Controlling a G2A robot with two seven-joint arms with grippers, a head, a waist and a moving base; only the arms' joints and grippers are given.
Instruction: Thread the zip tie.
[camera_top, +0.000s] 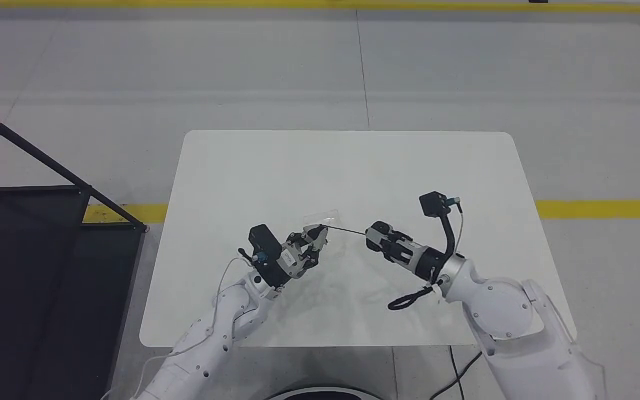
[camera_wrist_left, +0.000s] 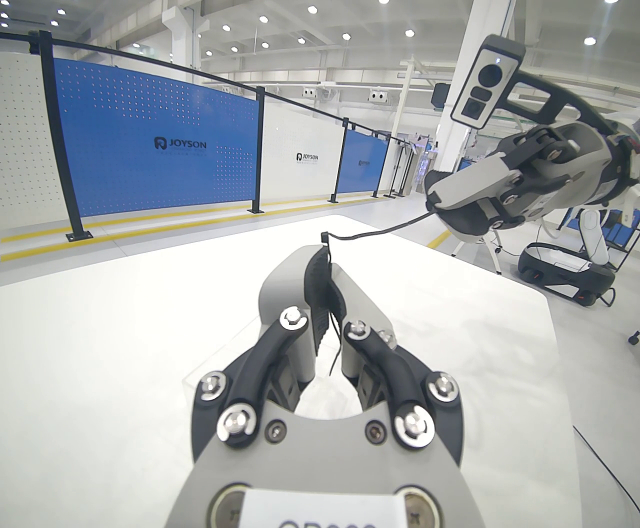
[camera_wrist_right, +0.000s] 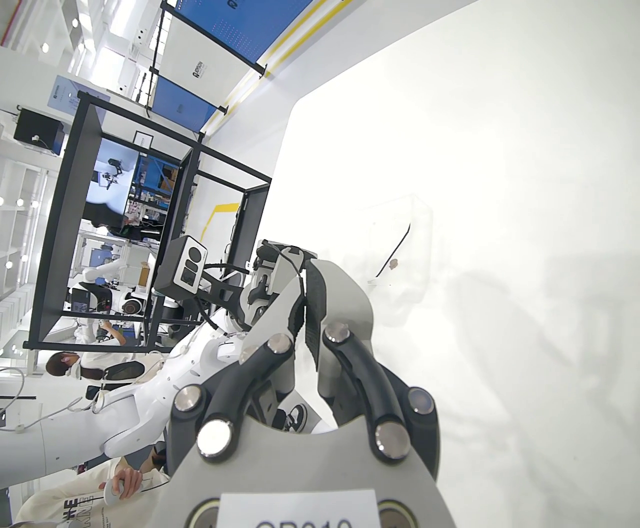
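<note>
Where the left arm comes in over the near edge of the desk (camera_top: 450, 180), the left gripper (camera_top: 318, 238) is clenched on one end of the black zip tie (camera_top: 345, 231), and the small head of the tie sticks out just past the fingertips. The strap runs to the right in the air, above the near half of the desk; just behind it a clear tray (camera_wrist_right: 421, 220) lies on the desk with a second black strap (camera_wrist_right: 400, 242) in it. The other end is pinched in the closed right gripper (camera_top: 371, 234).
</note>
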